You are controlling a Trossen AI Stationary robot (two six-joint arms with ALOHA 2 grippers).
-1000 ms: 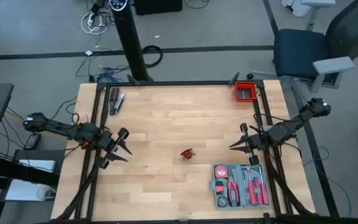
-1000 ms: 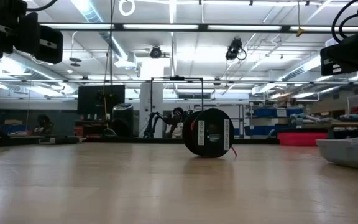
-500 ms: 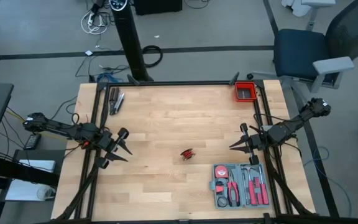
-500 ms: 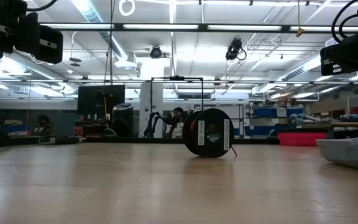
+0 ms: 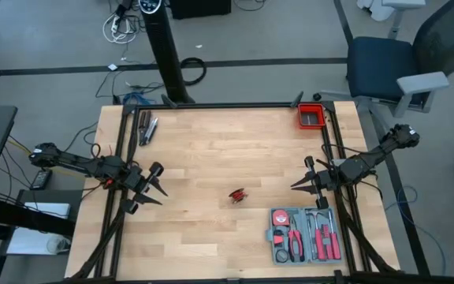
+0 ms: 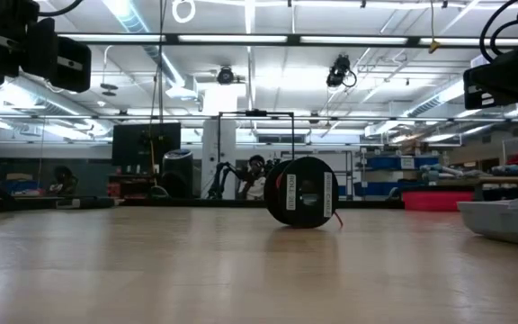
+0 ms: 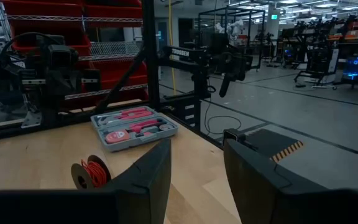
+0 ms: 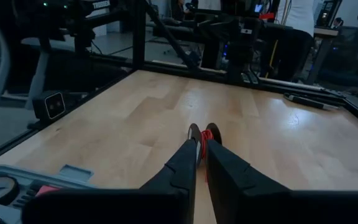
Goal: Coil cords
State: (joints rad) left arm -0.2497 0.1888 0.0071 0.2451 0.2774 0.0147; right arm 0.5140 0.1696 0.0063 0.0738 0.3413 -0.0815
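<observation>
One small spool [image 5: 237, 194] wound with thin red cord [image 7: 92, 172] stands on its edge on the bare wooden table [image 5: 211, 142], roughly midway between the two grippers and well apart from both. Ahead of the right gripper [image 5: 300, 183] it lines up almost exactly with the narrow slit between those fingers, which sit nearly together and grip nothing. Ahead of the left gripper [image 5: 158, 193] it lies off to one side, and that gripper's fingers are partly open around empty air. Beyond the spool from the left gripper, and close beside the right one, lies a grey tool case [image 5: 303, 234] with red-handled tools; a red bin [image 5: 310, 117] sits at the far corner. My worry is the spool itself: standing on its rim, it could roll or tip if a fingertip nudges it off centre. With the right fingers so close together, they would push it away rather than straddle it. A loose tail of cord could also snag and unwind if dragged
</observation>
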